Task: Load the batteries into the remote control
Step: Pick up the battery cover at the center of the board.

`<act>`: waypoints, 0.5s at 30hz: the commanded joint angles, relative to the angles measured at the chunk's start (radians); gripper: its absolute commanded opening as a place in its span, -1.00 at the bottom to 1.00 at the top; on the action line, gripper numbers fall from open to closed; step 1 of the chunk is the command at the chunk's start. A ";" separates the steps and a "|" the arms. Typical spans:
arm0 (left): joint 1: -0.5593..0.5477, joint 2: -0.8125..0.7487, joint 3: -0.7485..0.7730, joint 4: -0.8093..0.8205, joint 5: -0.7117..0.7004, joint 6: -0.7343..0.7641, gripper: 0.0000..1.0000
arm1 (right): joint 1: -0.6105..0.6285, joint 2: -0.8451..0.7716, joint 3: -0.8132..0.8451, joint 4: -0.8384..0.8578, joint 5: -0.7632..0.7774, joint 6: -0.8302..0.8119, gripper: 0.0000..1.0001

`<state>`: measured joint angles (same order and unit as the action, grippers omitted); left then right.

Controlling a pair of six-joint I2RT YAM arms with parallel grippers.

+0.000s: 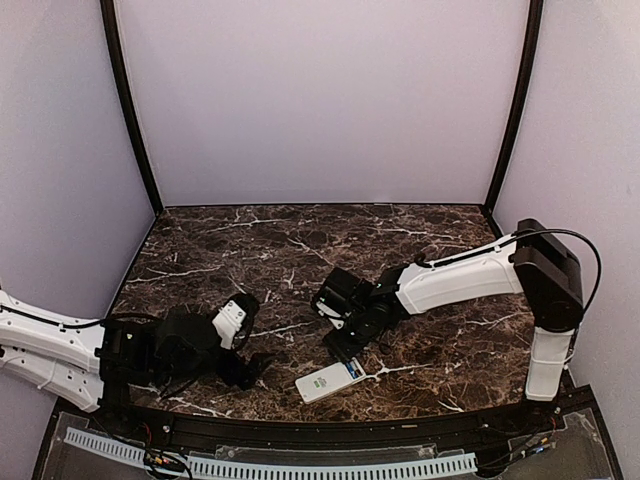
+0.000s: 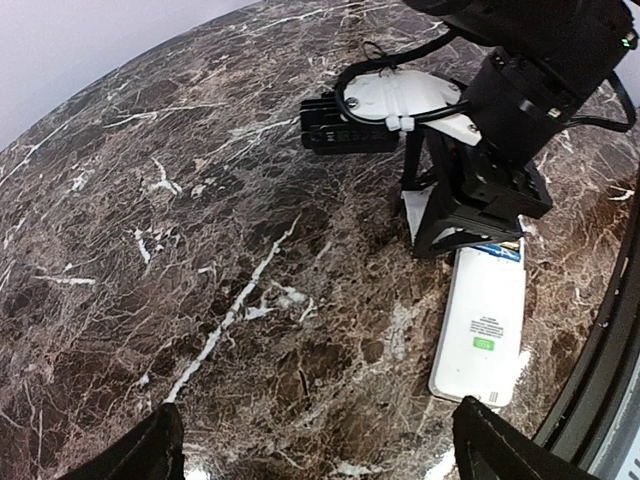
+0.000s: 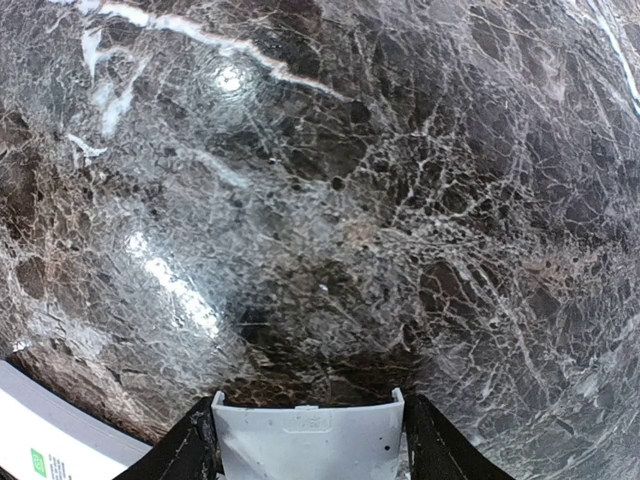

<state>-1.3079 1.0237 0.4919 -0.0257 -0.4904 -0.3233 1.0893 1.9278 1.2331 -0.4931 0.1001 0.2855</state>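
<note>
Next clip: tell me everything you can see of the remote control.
The remote control is a slim white plastic rectangle lying flat on the marble table, near its front edge. Its upper face shows small print and a green patch, no buttons. Blue shows at the end under the right gripper, which holds a white cover plate; contact with the remote is unclear.

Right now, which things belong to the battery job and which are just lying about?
In the job: remote control, back up; blue batteries at its end; white battery cover, in the right end effector.
Just there: marble tabletop; plain backdrop walls; perforated strip along the near edge.
</note>
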 commanded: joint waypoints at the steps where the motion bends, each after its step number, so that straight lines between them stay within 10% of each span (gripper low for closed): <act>1: 0.046 0.044 0.044 -0.057 0.008 -0.026 0.85 | 0.009 0.012 -0.021 -0.072 0.004 0.017 0.23; 9: 0.086 0.098 0.072 -0.054 0.038 0.002 0.86 | 0.008 -0.013 -0.042 -0.103 0.007 0.041 0.35; 15: 0.090 0.098 0.064 -0.049 0.047 0.007 0.86 | 0.007 -0.005 -0.052 -0.089 -0.013 0.044 -0.05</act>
<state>-1.2255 1.1221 0.5419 -0.0601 -0.4576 -0.3256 1.0912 1.9110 1.2156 -0.5247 0.1112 0.3111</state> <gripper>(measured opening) 0.928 0.553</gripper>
